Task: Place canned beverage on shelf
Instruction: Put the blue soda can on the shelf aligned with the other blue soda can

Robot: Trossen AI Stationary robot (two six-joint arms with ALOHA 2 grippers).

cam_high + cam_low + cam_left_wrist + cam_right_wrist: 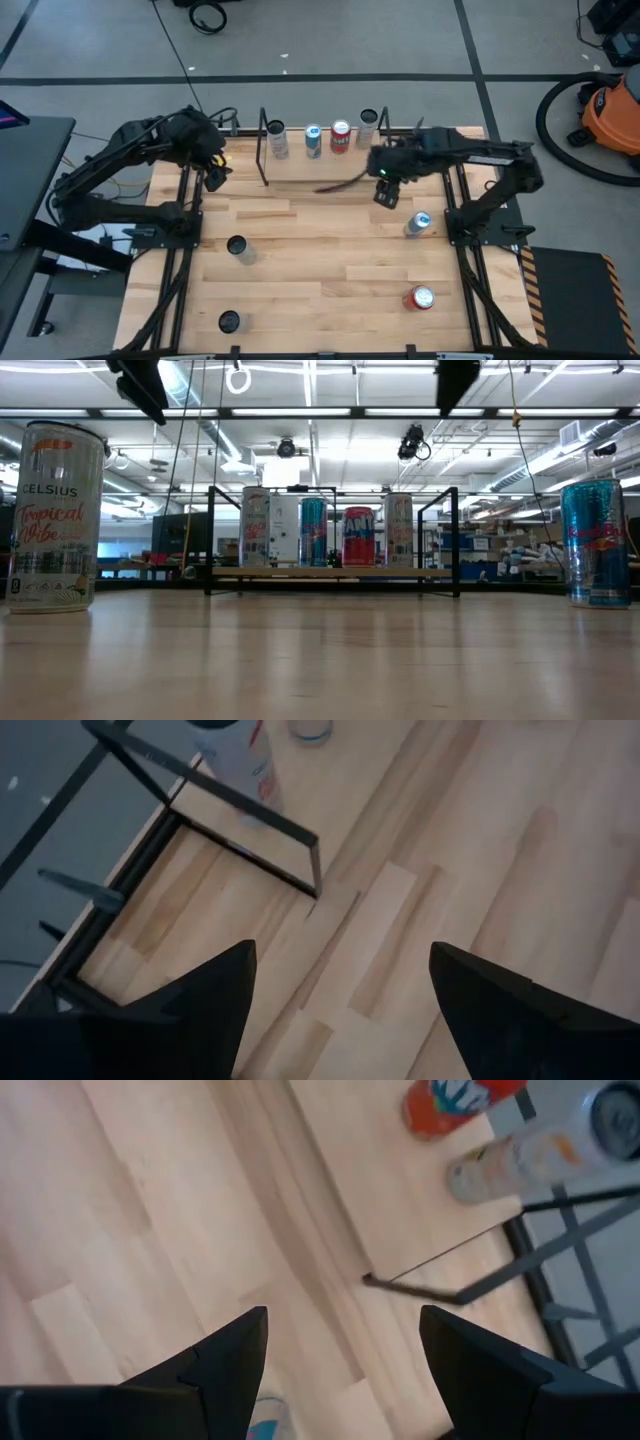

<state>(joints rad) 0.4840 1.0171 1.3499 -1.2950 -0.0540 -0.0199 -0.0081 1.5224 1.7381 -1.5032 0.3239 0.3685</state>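
Observation:
The shelf (264,150) stands at the table's far edge, a wood board (335,573) between black end frames. Several cans stand upright on it, among them a red one (341,134) (358,535). My left gripper (213,178) (340,955) hangs open above the table beside the shelf's left end frame (240,815). Near the shelf's right end, my right gripper (388,195) (343,1315) hangs open and high, with nothing between its fingers. A blue can (418,222) (597,540) stands on its base just nearer than the right gripper.
More cans stand loose on the table: a tall white one (237,247) (55,515) at left centre, a dark-topped one (229,321) at the near left, a red one (420,298) at the near right. Bare wood lies across the middle.

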